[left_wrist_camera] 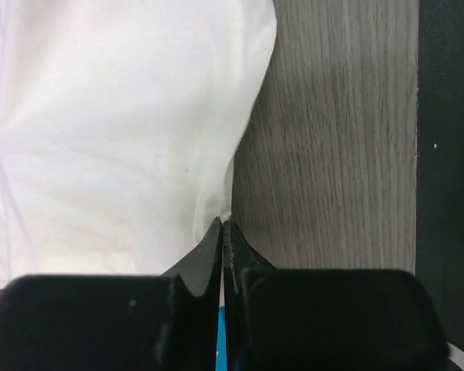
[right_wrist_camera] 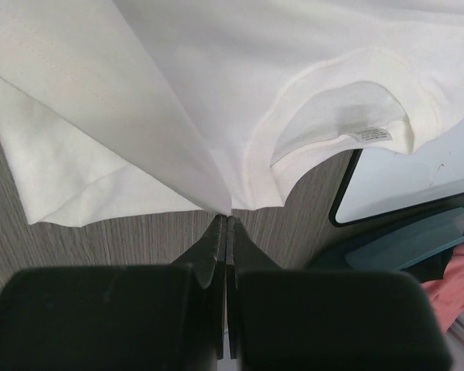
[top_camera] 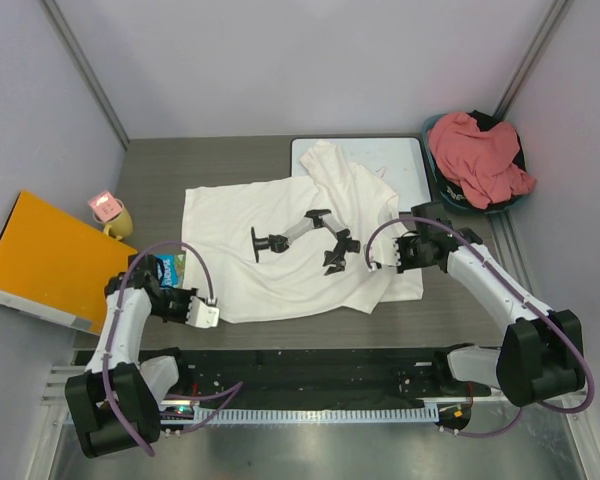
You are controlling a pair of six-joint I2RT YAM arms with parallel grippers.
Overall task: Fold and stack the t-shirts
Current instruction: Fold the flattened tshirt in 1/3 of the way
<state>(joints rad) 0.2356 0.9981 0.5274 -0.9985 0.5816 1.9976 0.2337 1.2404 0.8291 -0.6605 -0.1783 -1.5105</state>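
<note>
On table (top_camera: pixel 160 190), one white t-shirt (top_camera: pixel 270 280), in basket (top_camera: pixel 458 203), one salmon t-shirt (top_camera: pixel 475 155)

I note one t-shirt (top_camera: pixel 290 250) on the table (top_camera: pixel 160 170), far edge over the whiteboard (top_camera: pixel 405 160). Right of that, a basket (top_camera: pixel 458 203) holds the second t-shirt (top_camera: pixel 480 155). Mug (top_camera: pixel 110 212) and folder (top_camera: pixel 45 260) lie left; jointed arm printed on the first.

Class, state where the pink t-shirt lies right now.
In the top view, the pink t-shirt is heaped in the teal basket at the far right, just right of the whiteboard.
</note>
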